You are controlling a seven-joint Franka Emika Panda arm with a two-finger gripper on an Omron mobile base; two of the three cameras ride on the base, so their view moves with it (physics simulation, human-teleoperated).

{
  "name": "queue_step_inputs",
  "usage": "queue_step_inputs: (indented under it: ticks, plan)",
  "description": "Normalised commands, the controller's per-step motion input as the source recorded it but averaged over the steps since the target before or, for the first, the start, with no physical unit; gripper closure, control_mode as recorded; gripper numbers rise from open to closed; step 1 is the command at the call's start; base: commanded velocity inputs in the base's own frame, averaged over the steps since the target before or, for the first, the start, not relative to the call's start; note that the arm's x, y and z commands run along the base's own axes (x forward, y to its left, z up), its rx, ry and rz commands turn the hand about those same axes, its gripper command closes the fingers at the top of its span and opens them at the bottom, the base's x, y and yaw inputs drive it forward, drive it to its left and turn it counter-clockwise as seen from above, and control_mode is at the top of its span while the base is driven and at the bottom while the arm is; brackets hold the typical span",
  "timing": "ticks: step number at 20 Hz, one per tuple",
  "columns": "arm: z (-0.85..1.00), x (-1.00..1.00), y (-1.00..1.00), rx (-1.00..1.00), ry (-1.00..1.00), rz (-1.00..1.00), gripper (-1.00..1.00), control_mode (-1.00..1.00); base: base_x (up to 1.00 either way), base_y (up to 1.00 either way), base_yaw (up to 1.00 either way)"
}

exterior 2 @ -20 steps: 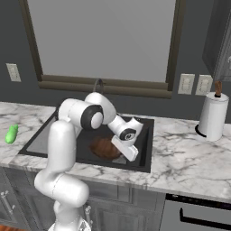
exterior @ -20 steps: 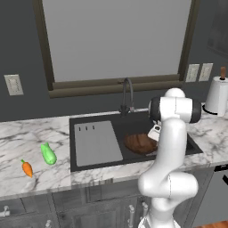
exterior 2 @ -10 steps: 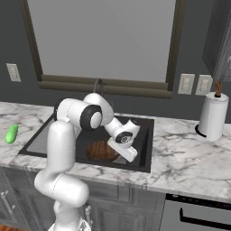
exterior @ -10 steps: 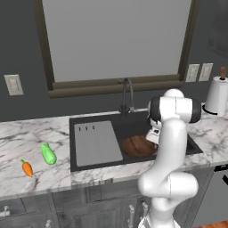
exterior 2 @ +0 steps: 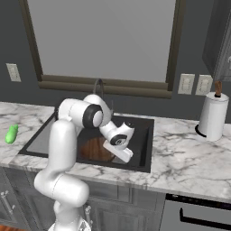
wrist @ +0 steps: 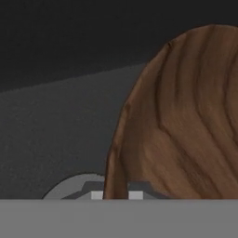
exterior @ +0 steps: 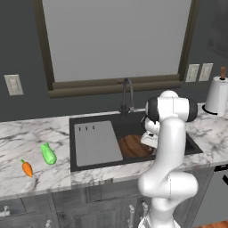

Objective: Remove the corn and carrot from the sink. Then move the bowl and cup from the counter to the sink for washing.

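Item, as I see it from the console: white marble counter [exterior: 31, 140] with grey veining over dark cabinets, a black sink [exterior: 100, 122] recessed into it. On the marble left of the sink I count the green corn [exterior: 48, 153] and, just beside it toward the front edge, the small orange carrot [exterior: 27, 168], the two apart. Right of the sink stands what looks like a paper-towel roll [exterior 2: 212, 116], and the wooden bowl [exterior 2: 95, 149] sits down in the basin.
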Motion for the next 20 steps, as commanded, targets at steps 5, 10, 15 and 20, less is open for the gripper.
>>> queue_step_inputs:
  ticks: [5,10,15,20]
  plan:
    - [-0.14,0.25,0.16,0.0,0.0,0.05,1.0,-1.0,0.0,0.0,0.0]
    - [-0.12,0.2,0.1,0.0,0.0,0.04,1.0,-1.0,0.0,0.0,0.0]
    - [-0.12,0.15,0.08,0.0,0.0,0.04,1.0,-1.0,0.0,0.0,0.0]
    - [-0.13,0.13,0.07,0.0,0.0,0.03,1.0,-1.0,0.0,0.0,0.0]
